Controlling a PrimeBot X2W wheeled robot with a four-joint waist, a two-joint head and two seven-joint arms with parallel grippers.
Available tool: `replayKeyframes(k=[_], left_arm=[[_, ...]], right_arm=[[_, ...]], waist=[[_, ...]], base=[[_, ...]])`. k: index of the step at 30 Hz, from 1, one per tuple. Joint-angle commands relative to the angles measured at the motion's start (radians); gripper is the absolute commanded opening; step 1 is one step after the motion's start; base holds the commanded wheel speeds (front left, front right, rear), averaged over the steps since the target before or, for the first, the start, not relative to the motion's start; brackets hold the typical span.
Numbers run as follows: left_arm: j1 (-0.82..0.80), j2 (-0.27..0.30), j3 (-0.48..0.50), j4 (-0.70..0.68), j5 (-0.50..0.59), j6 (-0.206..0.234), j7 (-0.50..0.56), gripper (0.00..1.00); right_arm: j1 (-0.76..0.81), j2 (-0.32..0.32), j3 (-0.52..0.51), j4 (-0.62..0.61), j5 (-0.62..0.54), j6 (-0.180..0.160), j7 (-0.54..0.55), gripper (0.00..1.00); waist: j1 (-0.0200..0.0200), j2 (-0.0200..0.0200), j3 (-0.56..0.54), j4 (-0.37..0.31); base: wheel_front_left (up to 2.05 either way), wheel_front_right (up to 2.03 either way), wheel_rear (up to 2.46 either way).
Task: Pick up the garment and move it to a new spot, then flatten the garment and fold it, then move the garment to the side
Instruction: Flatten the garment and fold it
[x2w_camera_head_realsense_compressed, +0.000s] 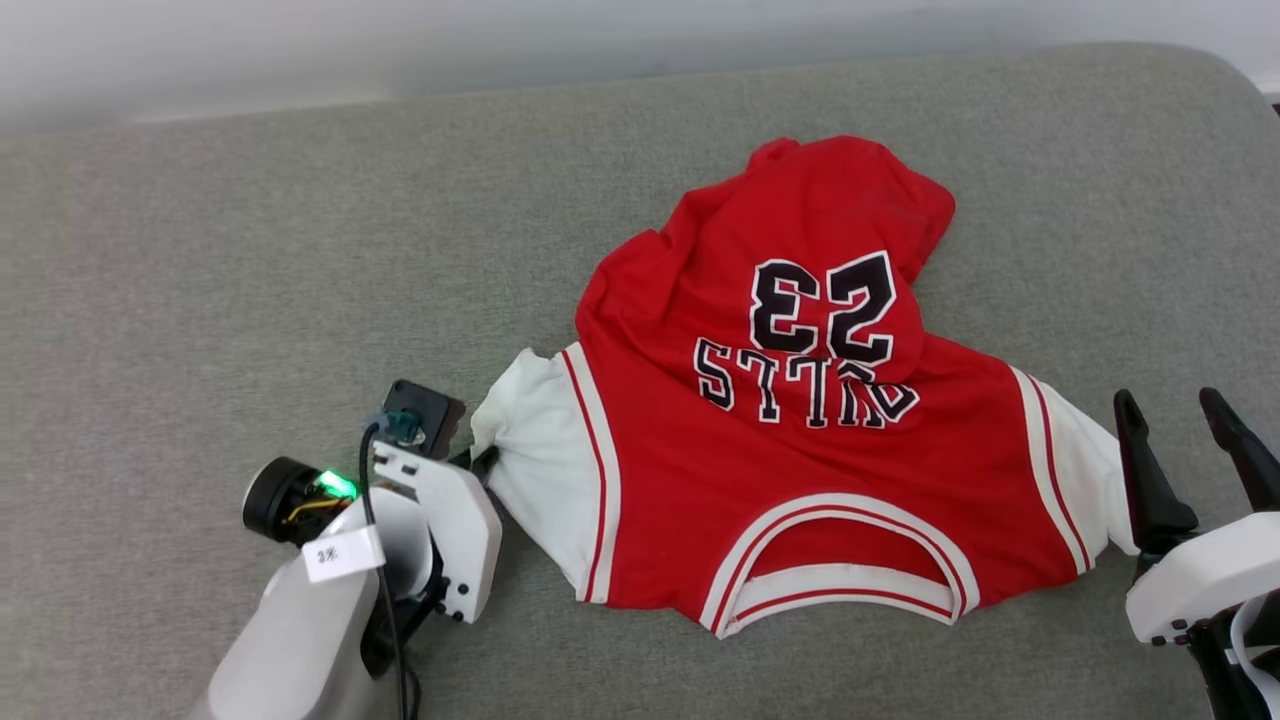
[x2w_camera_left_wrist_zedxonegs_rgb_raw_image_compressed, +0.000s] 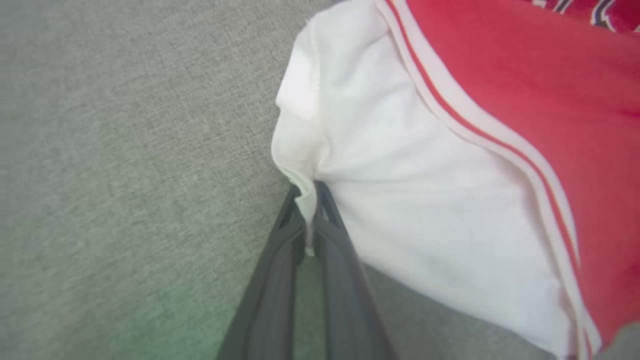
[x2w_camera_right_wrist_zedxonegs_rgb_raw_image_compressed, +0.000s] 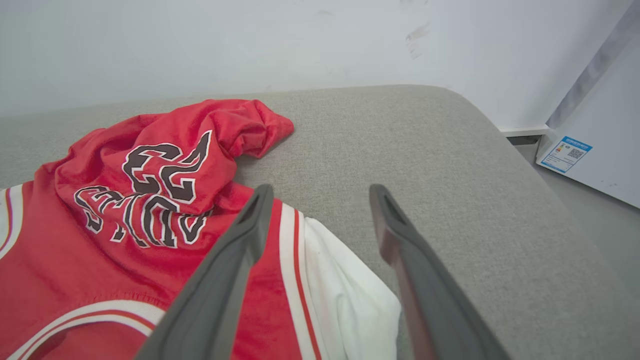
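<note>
The garment (x2w_camera_head_realsense_compressed: 790, 470), a red jersey with white sleeves, black lettering and the number 23, lies rumpled on the grey cushioned surface (x2w_camera_head_realsense_compressed: 250, 250), collar toward me and its far end bunched up. My left gripper (x2w_camera_head_realsense_compressed: 484, 461) is shut on the edge of the white sleeve (x2w_camera_left_wrist_zedxonegs_rgb_raw_image_compressed: 425, 190) at the garment's left side; in the left wrist view the dark fingers (x2w_camera_left_wrist_zedxonegs_rgb_raw_image_compressed: 280, 260) pinch a fold of white cloth. My right gripper (x2w_camera_head_realsense_compressed: 1170, 400) stands open just right of the other white sleeve (x2w_camera_right_wrist_zedxonegs_rgb_raw_image_compressed: 345, 300), above the surface, with nothing between its fingers (x2w_camera_right_wrist_zedxonegs_rgb_raw_image_compressed: 225, 270).
The grey surface has a rounded far-right corner (x2w_camera_right_wrist_zedxonegs_rgb_raw_image_compressed: 450, 100), with a pale wall (x2w_camera_right_wrist_zedxonegs_rgb_raw_image_compressed: 250, 45) behind it. Past its right edge is lower floor and a white panel with a blue label (x2w_camera_right_wrist_zedxonegs_rgb_raw_image_compressed: 565, 152). Bare grey fabric stretches left of the garment.
</note>
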Motion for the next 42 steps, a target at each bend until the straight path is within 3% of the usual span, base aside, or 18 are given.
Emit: replayKeyframes(k=[1, 9, 22, 23, 24, 25, 32, 37, 42], left_arm=[[0.053, 0.011, 0.007, 0.031, -0.004, 0.015, -0.011, 0.0], [0.136, 0.035, 0.102, -0.045, -0.055, 0.089, -0.12, 0.0], [0.321, 0.054, 0.135, -0.159, -0.118, 0.136, -0.089, 0.0], [0.322, 0.051, 0.135, -0.164, -0.115, 0.139, -0.1, 0.28], [0.323, 0.049, 0.132, -0.166, -0.11, 0.141, -0.111, 0.78], [0.322, 0.049, 0.129, -0.17, -0.103, 0.141, -0.123, 1.0], [0.312, 0.043, 0.127, -0.2, -0.056, 0.138, -0.312, 1.0], [0.326, 0.049, 0.117, -0.222, 0.013, 0.131, -0.558, 1.0], [0.345, 0.02, 0.134, -0.262, 0.053, 0.152, -0.634, 1.0]], right_arm=[[0.005, -0.008, 0.004, 0.004, 0.0, -0.001, 0.004, 1.0], [0.043, -0.026, 0.011, 0.017, 0.001, -0.001, 0.031, 1.0], [0.072, -0.032, 0.033, 0.098, -0.008, -0.001, 0.072, 1.0], [0.069, -0.032, 0.035, 0.104, -0.008, -0.001, 0.07, 1.0], [0.068, -0.031, 0.036, 0.109, -0.006, -0.001, 0.07, 1.0], [0.067, -0.031, 0.036, 0.112, -0.004, -0.001, 0.069, 1.0], [0.075, -0.04, 0.039, 0.126, 0.006, -0.001, 0.069, 1.0], [0.088, -0.045, 0.039, 0.124, 0.016, -0.001, 0.071, 1.0], [0.107, -0.065, 0.048, 0.116, 0.022, -0.001, 0.108, 1.0]], waist=[[-0.0001, 0.0, -0.019, 0.016], [-0.0001, 0.0, -0.085, 0.087], [-0.0001, 0.0, -0.134, 0.16], [-0.0001, 0.0, -0.136, 0.162], [-0.0001, 0.0, -0.139, 0.165], [-0.0001, 0.0, -0.142, 0.168], [-0.0001, 0.0, -0.17, 0.185], [-0.0001, 0.0, -0.189, 0.195], [-0.0001, 0.0, -0.193, 0.205]], base=[[0.0, 0.0, 0.0], [0.0, 0.0, 0.0], [0.0, 0.0, 0.0], [0.0, 0.0, 0.0], [0.0, 0.0, 0.0], [0.0, 0.0, 0.0], [0.0, 0.0, 0.0], [0.0, 0.0, 0.0], [0.0, 0.0, 0.0]])
